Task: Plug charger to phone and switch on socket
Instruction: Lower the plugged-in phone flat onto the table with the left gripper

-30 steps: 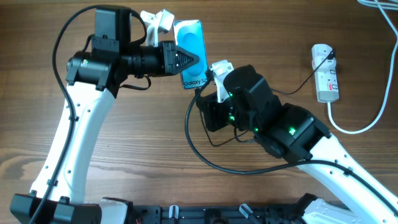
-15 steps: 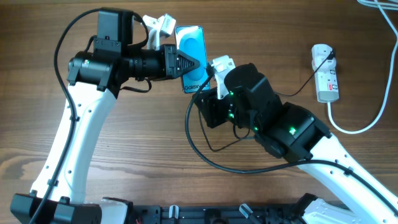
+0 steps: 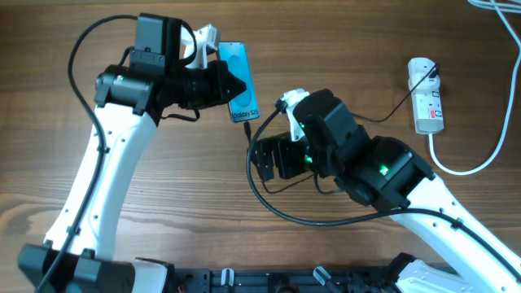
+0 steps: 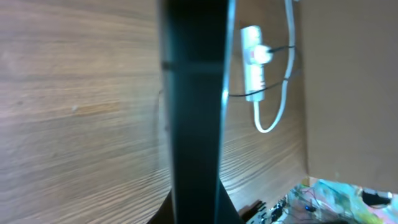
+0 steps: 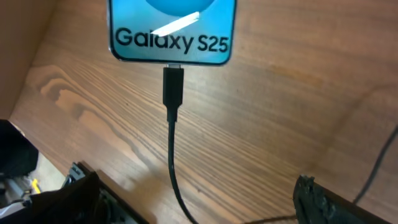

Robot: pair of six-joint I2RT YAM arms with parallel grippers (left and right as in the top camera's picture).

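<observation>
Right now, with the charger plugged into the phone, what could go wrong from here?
1. The phone is held up only by the left tool; a tug could tilt it or pull out the charger plug.
2. The charger cable curls close around the right arm, so reaching the open right tool toward the socket may snag it.

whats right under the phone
The charger plug meets the bottom edge of the phone, its cable trailing over the wooden table. The port itself is covered, so full seating cannot be seen.
</observation>
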